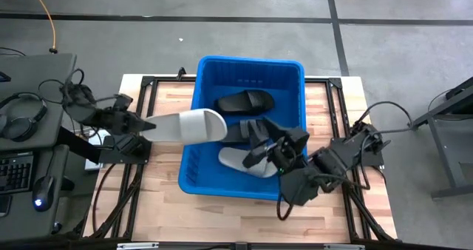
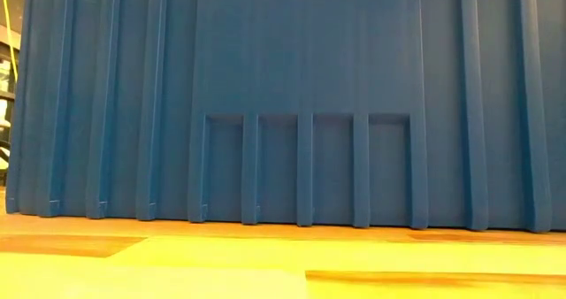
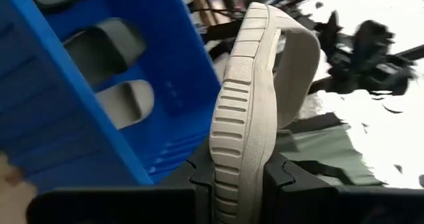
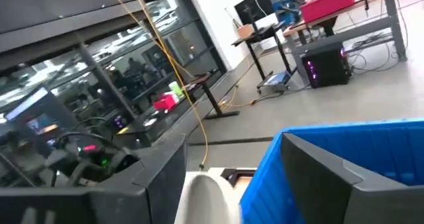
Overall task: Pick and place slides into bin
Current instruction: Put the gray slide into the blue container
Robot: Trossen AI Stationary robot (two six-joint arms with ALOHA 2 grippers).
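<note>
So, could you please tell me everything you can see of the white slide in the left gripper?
The white slide is off-white rubber with a ribbed sole edge and one wide strap. The left gripper is shut on one end, holding it lengthwise with its free end out over the left rim of the blue bin, above the slides inside.

Two white slides [image 1: 194, 125], two black slides [image 1: 246, 100], one bin [image 1: 194, 177]

I'm looking down on the wooden surface [image 1: 166, 198], pale butcher-block planks with a black frame around its edges. The blue bin [image 1: 194, 177] sits directly on it, about centred. From table height its ribbed wall [image 2: 283, 95] meets the wood.
</note>
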